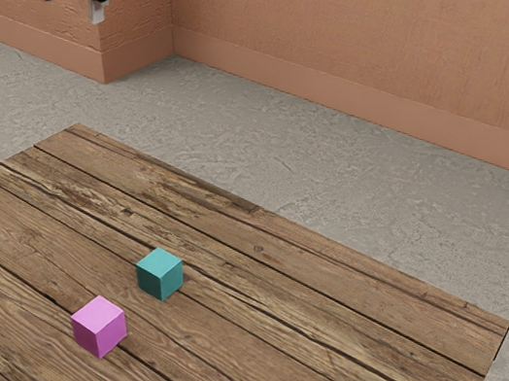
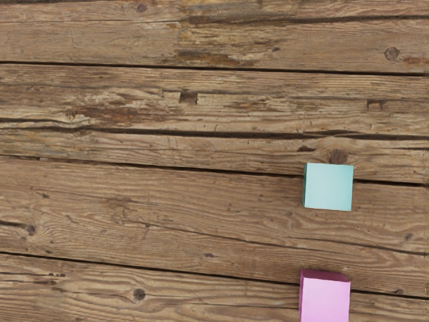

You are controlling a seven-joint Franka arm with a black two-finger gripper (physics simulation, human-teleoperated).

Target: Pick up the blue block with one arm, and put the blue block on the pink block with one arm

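Squarely flat blue block (image 1: 159,272), near pink block (image 1: 99,325)

The blue block (image 1: 159,273) is teal, the pink block (image 1: 98,326) magenta, the table (image 1: 314,300) dark-grained brown wood.

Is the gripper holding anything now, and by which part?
Nothing is held. The gripper hangs open high above the table, far from the blue block.

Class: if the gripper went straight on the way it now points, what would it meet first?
Most likely bare wooden table, though depth is hard to judge. The gripper points down at planks; the blue block and pink block lie off to one side of that line.
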